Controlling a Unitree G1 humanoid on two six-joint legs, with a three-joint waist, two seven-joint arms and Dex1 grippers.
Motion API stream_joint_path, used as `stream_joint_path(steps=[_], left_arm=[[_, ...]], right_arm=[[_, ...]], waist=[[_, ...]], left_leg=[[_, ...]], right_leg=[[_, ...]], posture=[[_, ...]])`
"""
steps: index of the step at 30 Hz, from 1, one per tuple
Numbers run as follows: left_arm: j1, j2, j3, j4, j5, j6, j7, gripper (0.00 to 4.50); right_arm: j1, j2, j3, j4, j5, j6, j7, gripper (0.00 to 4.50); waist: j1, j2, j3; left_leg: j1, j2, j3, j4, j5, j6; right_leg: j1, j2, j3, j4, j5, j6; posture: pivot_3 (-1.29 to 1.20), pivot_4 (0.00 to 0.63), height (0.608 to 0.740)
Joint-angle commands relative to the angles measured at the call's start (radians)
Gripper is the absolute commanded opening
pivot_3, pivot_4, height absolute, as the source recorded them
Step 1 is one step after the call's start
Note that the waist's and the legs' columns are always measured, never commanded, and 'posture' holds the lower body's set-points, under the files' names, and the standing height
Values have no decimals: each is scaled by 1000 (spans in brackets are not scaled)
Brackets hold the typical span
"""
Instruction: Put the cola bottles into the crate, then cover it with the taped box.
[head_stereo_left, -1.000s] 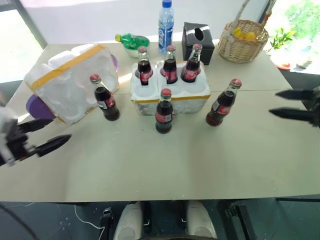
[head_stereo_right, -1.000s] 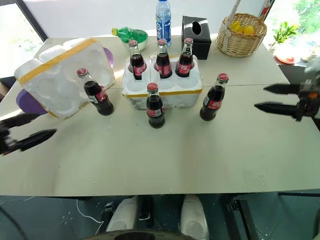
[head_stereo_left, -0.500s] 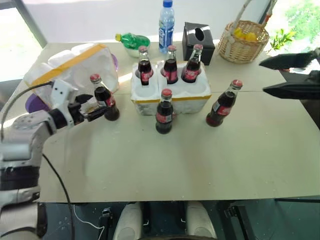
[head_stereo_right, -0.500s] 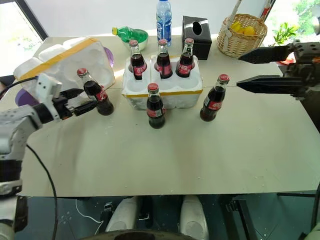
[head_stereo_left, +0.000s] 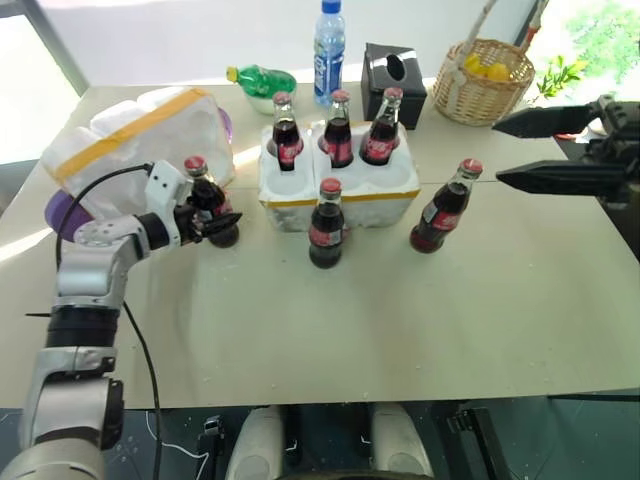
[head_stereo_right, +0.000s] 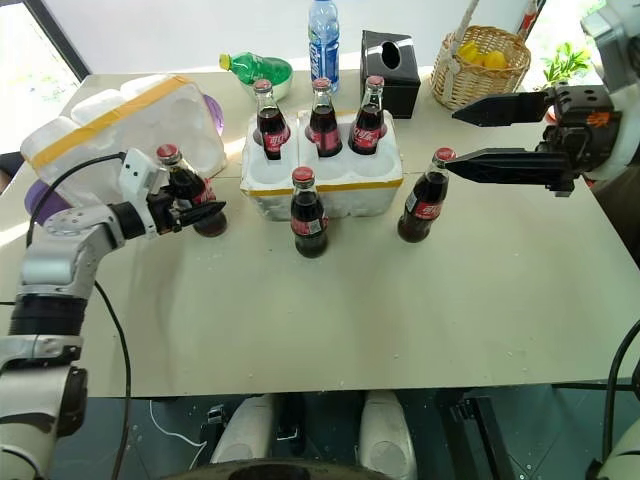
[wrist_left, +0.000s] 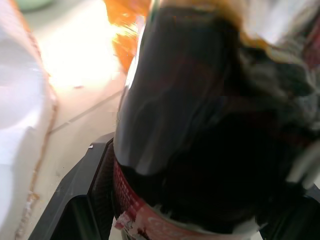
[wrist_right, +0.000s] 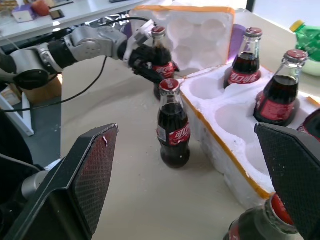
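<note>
The left gripper has its fingers round the leftmost cola bottle, which stands on the counter just beside the taped box, and is gripping it. Right gripper hangs above the counter's right side, fingers wide apart, empty. Crate sits centre-far; three cola bottles stand in its far wells, near wells empty. One bottle stands against its near wall, another to its right.
</note>
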Motion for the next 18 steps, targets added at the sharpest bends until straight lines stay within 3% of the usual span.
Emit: stream_joint_path(steps=[1, 4, 8, 14, 18], left_arm=[[-36, 68, 77, -143, -138, 116, -90, 2839], [-129, 91, 89, -157, -231, 222, -138, 2839], [-348, 36, 59, -16, -246, 248, -138, 2839], [-627, -130, -34, 380, -92, 12, -146, 2839], [-717, -220, -66, 593, -12, -117, -178, 2839]], right_arm=[[-13, -4, -40, -31, 27, 3, -19, 4500], [9, -2, -54, -48, 37, 7, -40, 4500], [40, 2, -76, -69, 50, 13, -76, 4500], [93, 22, -119, -124, 87, 34, -140, 4500], [135, 50, -149, -162, 114, 52, -199, 4500]], waist=[[2, -1, 1], [11, -2, 1], [31, -4, 3], [26, -5, 2], [22, -7, 3]], left_leg=[[0, 0, 0, 0, 0, 0], [-1, 0, -1, 1, 0, 0], [-1, -1, -1, 2, 0, 0], [1, -5, 0, 3, 0, 1], [0, -4, 2, 3, 0, 1]], right_leg=[[0, 0, 0, 0, 0, 0], [0, 0, 0, 0, 0, 0], [1, 0, 0, 0, 1, 2], [5, 0, 0, -2, 2, 4], [5, 2, -1, -2, 2, 4]], posture=[[0, 150, 740], [0, 150, 740], [0, 150, 740], [0, 150, 740], [0, 150, 740]])
